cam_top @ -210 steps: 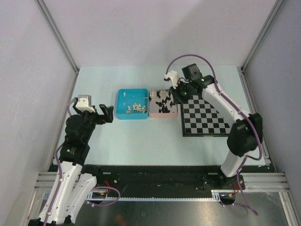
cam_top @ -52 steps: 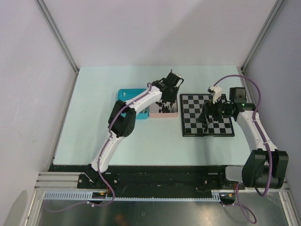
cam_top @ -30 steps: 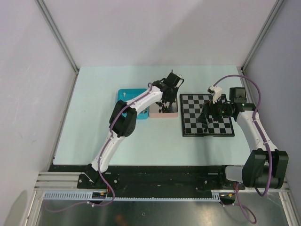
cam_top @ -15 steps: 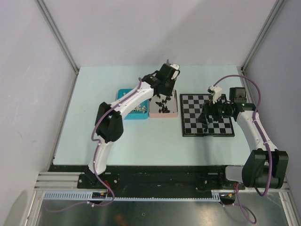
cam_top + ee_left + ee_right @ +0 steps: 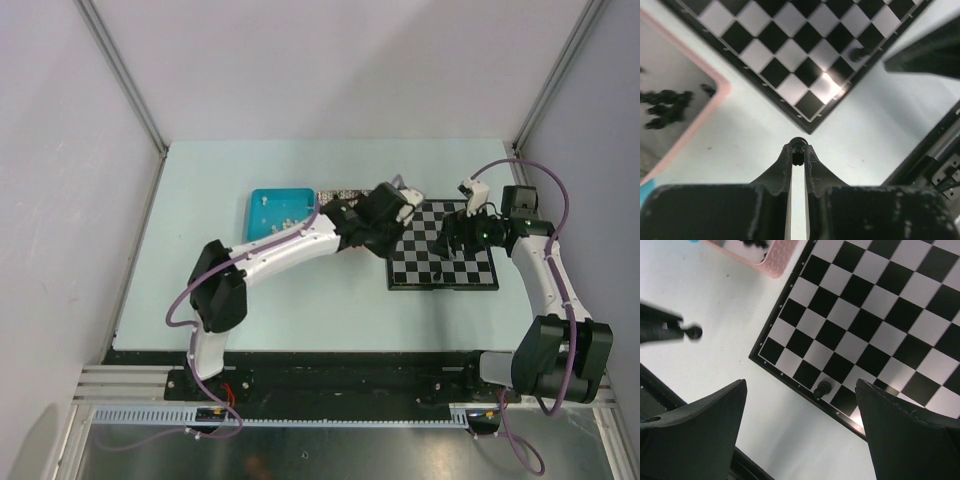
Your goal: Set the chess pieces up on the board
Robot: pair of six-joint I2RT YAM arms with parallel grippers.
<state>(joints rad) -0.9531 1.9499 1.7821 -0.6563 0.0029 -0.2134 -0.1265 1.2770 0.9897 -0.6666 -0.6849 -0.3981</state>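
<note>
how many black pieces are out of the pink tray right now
2. The placed piece stands on an edge square of the board; the held piece is pinched in the left fingers over the table beside it. Arms may hide others.

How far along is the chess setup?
Done: one black piece stands on the board, in an edge row. In hand: the left gripper pinches a second black piece just off the board's corner; the right gripper hangs open over the board's edge. Left: black pieces in the pink tray, white pieces in the blue tray.
</note>
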